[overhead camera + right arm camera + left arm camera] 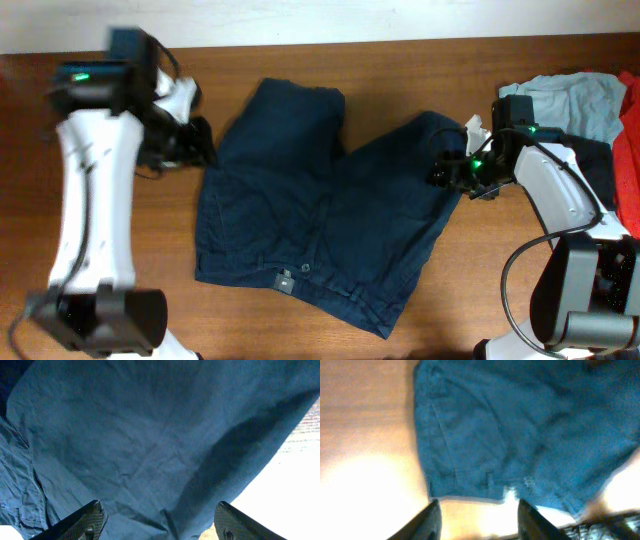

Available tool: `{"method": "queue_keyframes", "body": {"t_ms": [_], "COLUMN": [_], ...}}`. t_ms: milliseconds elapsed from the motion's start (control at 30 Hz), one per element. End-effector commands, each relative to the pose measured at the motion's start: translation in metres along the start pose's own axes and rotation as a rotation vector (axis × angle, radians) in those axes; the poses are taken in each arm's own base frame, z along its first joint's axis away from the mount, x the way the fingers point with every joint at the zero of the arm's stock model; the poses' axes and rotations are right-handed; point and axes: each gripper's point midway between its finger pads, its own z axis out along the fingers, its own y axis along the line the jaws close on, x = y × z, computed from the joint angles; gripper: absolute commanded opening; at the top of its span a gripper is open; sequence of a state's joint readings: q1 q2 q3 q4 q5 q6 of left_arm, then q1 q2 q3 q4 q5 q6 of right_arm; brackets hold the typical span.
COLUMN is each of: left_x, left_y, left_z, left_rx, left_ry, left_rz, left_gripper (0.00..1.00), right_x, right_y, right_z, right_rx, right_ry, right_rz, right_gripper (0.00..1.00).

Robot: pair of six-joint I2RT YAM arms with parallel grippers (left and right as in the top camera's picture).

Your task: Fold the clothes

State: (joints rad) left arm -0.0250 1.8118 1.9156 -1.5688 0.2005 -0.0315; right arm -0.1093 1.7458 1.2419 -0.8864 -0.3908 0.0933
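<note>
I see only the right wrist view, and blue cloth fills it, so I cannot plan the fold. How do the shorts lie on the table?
Observer: The shorts lie spread open, unfolded, waistband toward the arms' bases, both legs pointing away.
Operator: And where is the left gripper?
Observer: It is open at the shorts' left edge, holding nothing.
Operator: Is any other clothing there?
Observer: Yes, a pile of other clothes lies at the far right corner of the table, with a pale blue shirt on top.
</note>
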Motion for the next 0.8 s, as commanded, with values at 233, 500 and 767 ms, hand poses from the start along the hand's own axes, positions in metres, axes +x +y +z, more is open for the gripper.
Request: {"method": "queue_keyframes", "body": {"t_ms": [233, 500, 767], "left_x": [0.071, 0.096, -0.018], "left_y": [0.040, 0.084, 0.189], "left_z": [0.177, 0.238, 0.218], "left_rx": [-0.039, -0.104, -0.021], "left_ry": [0.202, 0.149, -0.204], "left_rz": [-0.416, -0.597, -0.673], "left_gripper": [0.00, 0.01, 0.01], "right_x": [-0.004, -0.006, -0.016], "right_y": [0.005, 0.005, 0.007], "right_z": [-0.001, -0.001, -0.001], "right_rx": [-0.019, -0.019, -0.024], "right_ry": [-0.012, -0.018, -0.059], "right_rz": [-0.025, -0.028, -0.038], "right_gripper": [0.77, 0.77, 0.77]}}
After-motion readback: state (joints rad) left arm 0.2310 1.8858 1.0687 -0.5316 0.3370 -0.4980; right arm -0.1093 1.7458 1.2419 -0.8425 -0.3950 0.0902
